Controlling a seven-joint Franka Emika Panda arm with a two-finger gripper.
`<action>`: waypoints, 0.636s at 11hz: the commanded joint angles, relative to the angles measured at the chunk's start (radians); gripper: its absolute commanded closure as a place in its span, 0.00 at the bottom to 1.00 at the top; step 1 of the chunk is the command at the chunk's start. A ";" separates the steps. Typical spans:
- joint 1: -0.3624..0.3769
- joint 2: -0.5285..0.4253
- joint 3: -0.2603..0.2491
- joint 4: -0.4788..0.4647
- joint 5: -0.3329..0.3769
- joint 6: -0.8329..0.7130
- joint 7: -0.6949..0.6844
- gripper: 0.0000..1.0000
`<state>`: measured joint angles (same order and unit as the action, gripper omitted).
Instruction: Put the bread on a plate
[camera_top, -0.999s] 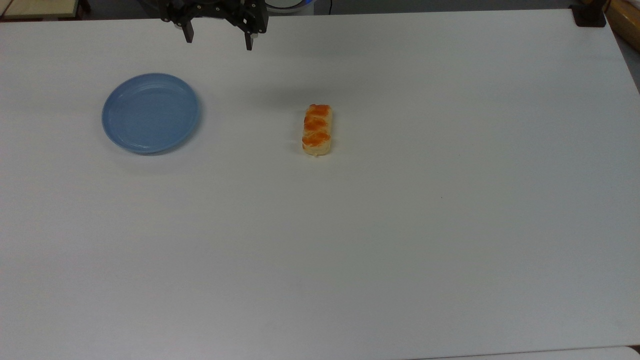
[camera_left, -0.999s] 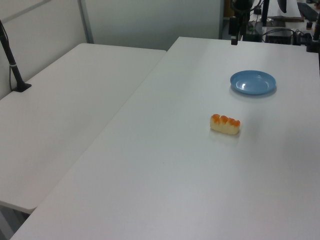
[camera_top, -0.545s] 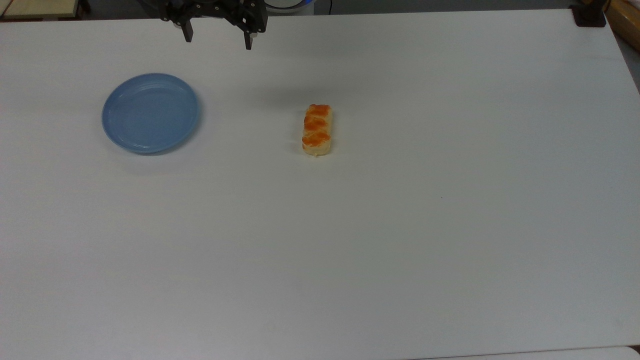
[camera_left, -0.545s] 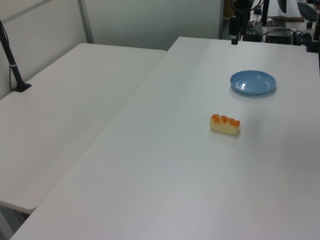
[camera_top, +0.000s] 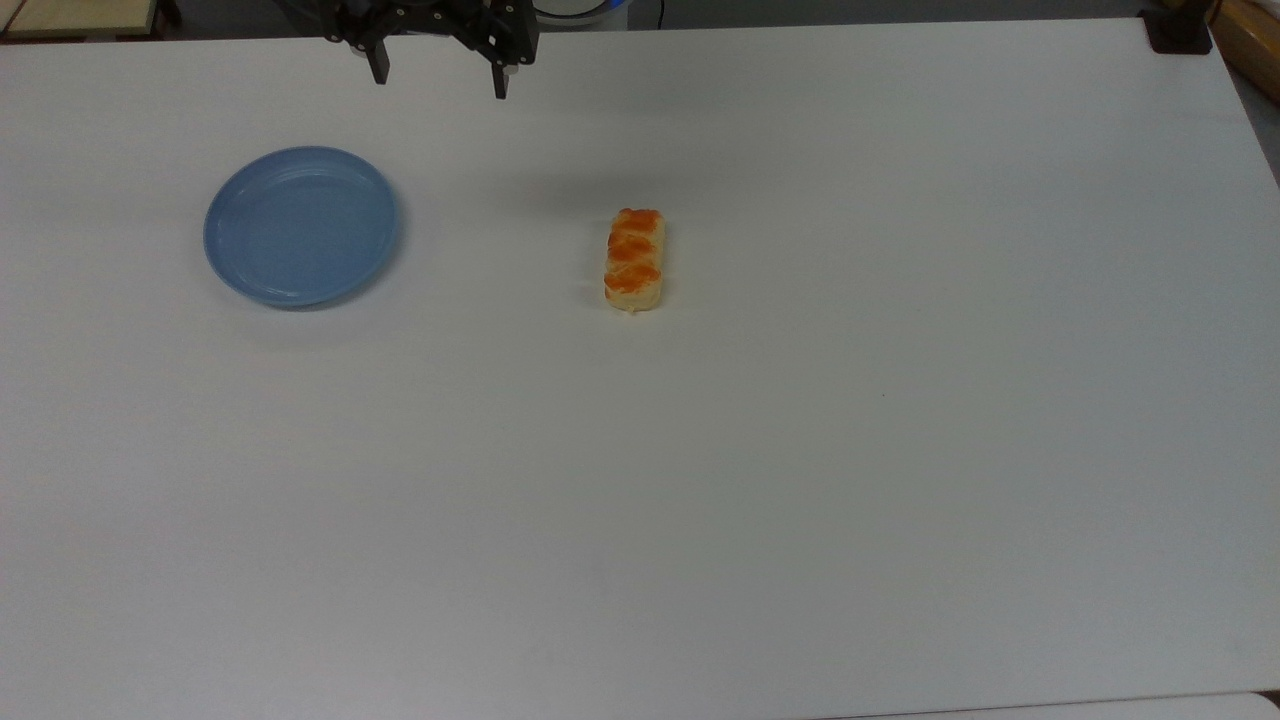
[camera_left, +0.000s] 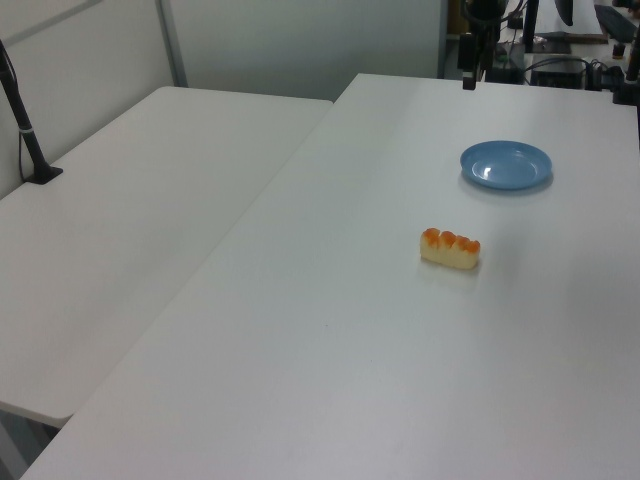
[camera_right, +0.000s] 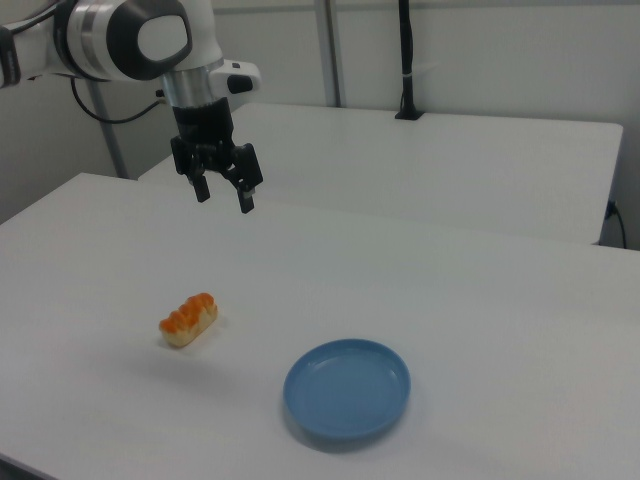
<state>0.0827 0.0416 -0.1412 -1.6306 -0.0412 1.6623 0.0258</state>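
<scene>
The bread is a small pale-yellow loaf with orange glazed bumps, lying flat on the white table near the middle; it also appears as the bread and the bread. The light-blue plate sits bare to the top view's left of it, seen too as the plate and the plate. My gripper hangs open high above the table's far edge, well apart from both, with nothing between its fingers; it is also the gripper.
A second white table adjoins on the left view's left, carrying a black pole mount. A black clamp sits at the table's far right corner in the top view. Wide bare tabletop surrounds the bread and plate.
The gripper has not moved at the top view's upper edge. Bread and plate have not moved.
</scene>
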 joint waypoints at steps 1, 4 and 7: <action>0.038 -0.017 0.020 -0.057 0.023 0.004 0.014 0.00; 0.037 -0.019 0.080 -0.129 0.023 0.071 0.043 0.00; 0.038 -0.019 0.153 -0.239 -0.006 0.196 0.127 0.00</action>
<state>0.1146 0.0463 -0.0320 -1.7623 -0.0381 1.7569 0.0928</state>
